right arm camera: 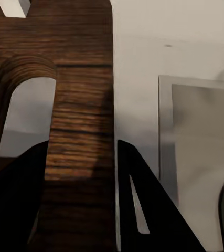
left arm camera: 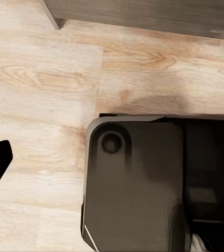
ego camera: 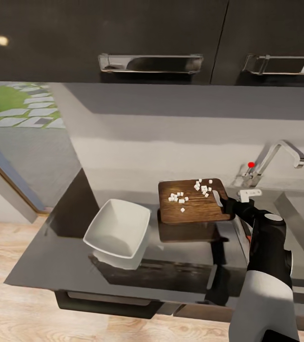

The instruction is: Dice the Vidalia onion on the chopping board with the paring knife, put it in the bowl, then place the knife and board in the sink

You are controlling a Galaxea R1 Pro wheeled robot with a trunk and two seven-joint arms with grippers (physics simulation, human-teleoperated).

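The dark wooden chopping board (ego camera: pixel 197 209) hangs level just above the countertop (ego camera: pixel 52 259), casting a shadow below it. Several white diced onion pieces (ego camera: pixel 177 197) lie scattered over its far half. My right gripper (ego camera: pixel 228 205) is shut on the board's right end, by the slot hole (right arm camera: pixel 28 115); in the right wrist view the board's edge (right arm camera: pixel 85 105) runs between the two dark fingers (right arm camera: pixel 143 210). The white squarish bowl (ego camera: pixel 118 232) stands empty on the countertop, left of the board. The sink (ego camera: pixel 301 216) lies to the right, partly behind my right arm. The paring knife is partly in view at the sink's left edge, beside my right arm.
The chrome tap (ego camera: pixel 285 152) with its red knob (ego camera: pixel 251 165) rises behind the sink. Dark wall cabinets (ego camera: pixel 152 42) hang low overhead. The left wrist view looks down on wooden floor (left arm camera: pixel 43 79) and the robot's dark base (left arm camera: pixel 138 184).
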